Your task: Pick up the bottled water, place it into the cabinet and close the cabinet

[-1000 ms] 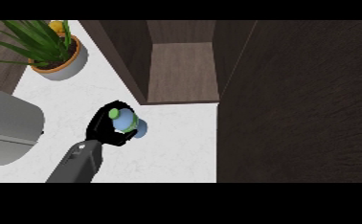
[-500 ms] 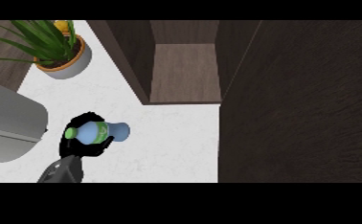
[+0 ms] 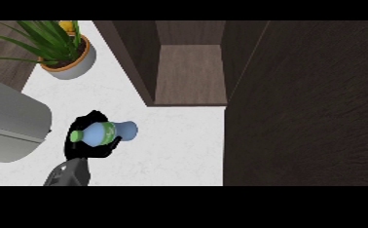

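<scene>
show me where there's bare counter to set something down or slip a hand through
Bare white counter runs from the bottle-holding left hand across to the dark cabinet door, just below the open cabinet. A narrower strip lies between the potted plant and the cabinet's left wall. It is crowded at the left edge, by the grey appliance.

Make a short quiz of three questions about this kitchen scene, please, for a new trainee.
1. True or false: the bottled water already stands inside the cabinet.
2. What grows in the pot at the upper left? A) a green plant B) a cactus C) nothing
3. Fill in: the left hand is curled round the ____.

Key:
1. False. The hand holds it over the white counter, outside the open cabinet.
2. A.
3. Bottled water.
</scene>
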`<state>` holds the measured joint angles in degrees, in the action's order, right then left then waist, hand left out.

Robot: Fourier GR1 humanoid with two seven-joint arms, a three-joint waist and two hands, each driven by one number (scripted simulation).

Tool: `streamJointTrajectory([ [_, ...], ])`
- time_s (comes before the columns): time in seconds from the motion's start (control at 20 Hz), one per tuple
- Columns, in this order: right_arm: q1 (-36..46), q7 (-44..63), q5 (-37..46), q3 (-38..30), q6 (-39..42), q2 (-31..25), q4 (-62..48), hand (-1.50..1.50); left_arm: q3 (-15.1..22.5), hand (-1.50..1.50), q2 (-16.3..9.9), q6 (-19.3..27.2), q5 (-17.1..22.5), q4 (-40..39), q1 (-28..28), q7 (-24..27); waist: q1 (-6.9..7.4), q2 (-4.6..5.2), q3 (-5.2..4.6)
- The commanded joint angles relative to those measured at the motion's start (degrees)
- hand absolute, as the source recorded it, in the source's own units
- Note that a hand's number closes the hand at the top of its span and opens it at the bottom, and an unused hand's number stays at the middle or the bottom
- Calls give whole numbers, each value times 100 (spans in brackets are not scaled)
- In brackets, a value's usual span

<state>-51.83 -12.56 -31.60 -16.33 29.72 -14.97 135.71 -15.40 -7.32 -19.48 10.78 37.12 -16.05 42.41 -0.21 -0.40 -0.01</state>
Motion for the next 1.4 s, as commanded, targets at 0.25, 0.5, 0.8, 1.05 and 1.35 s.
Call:
streamJointTrajectory([
  [0.25, -152, 374, -825, -211, -308, -47, 1044, -150, 520, 150, 555, 553, 36, 1560, 8, -1156, 24, 2, 2],
  [0.5, -476, 341, -869, -216, -165, -113, 1231, -150, 1618, 150, 726, 1711, 374, 2300, 178, -1370, -70, -14, -6],
  [0.8, -261, 414, -886, -127, -311, -176, 1143, -150, 2795, 150, 730, 3237, 811, 2770, -297, -1829, -120, 31, -11],
  [1.05, 115, 343, -957, -223, -361, -358, 826, -150, 3017, 150, 727, 4101, 621, 2858, -923, -2357, -119, 45, -7],
  [1.35, -8, 349, -638, 150, -454, -82, 982, -150, 3237, 150, 721, 4888, 369, 2574, -1060, -2512, -154, 57, -9],
])
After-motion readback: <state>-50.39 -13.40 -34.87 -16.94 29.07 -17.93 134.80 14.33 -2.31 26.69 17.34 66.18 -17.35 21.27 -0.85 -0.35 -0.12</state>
